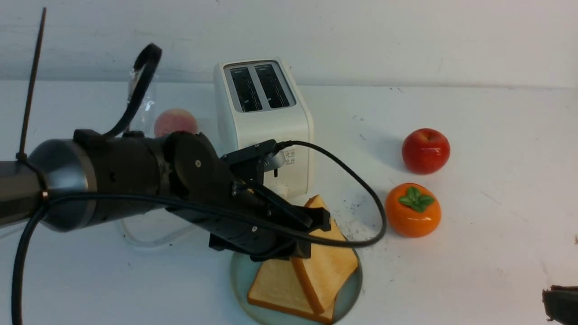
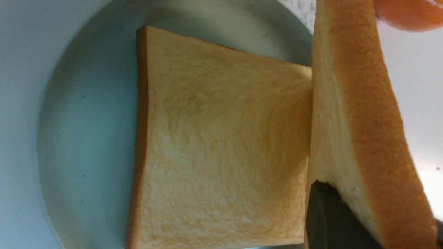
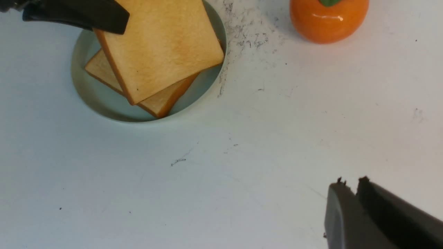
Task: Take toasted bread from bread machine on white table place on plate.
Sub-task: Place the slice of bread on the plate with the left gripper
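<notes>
Golden toast slice (image 1: 332, 264) leans tilted in the left gripper (image 1: 319, 237), pinched at its upper edge, its lower edge seemingly resting on the flat slice (image 1: 275, 289) on the plate (image 1: 235, 271). Lowering before letting go should keep it aboard. The right gripper (image 3: 356, 188) idles closed and empty.

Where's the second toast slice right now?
Front view, bottom centre: tilted slice held by the left gripper, leaning over the flat slice on the plate, in front of the toaster.

Fruit before a pale wall (image 1: 406, 36).
A red apple (image 1: 426, 150) sits just behind an orange persimmon (image 1: 412, 210) with a green leafy cap; a peach (image 1: 175, 122) lies well apart to the left, partly hidden.
</notes>
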Motion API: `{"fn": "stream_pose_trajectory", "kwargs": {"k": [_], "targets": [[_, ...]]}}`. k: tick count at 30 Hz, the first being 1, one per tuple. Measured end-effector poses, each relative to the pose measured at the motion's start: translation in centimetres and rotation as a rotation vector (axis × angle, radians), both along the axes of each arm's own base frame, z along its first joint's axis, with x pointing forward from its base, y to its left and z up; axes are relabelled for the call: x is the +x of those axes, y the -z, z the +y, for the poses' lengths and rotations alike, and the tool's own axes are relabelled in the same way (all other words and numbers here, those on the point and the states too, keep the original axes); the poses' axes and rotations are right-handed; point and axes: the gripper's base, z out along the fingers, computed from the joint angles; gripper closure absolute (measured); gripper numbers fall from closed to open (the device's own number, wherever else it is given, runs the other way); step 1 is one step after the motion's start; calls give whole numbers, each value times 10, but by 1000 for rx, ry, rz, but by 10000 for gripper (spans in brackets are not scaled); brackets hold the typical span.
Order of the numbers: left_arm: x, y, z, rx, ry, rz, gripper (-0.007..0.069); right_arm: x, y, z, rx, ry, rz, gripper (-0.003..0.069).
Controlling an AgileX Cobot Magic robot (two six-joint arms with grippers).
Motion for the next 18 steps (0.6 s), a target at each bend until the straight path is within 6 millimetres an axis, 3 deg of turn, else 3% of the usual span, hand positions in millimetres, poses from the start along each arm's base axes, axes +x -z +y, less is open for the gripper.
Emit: {"fn": "stream_pose_trajectory", "kwargs": {"k": [14, 18], "targets": [[0, 4, 4, 78, 49, -21, 304, 0, 0, 0, -1, 0, 2, 594], [0, 5, 5, 100, 46, -19, 278, 0, 0, 0, -1, 0, 2, 594]]}}
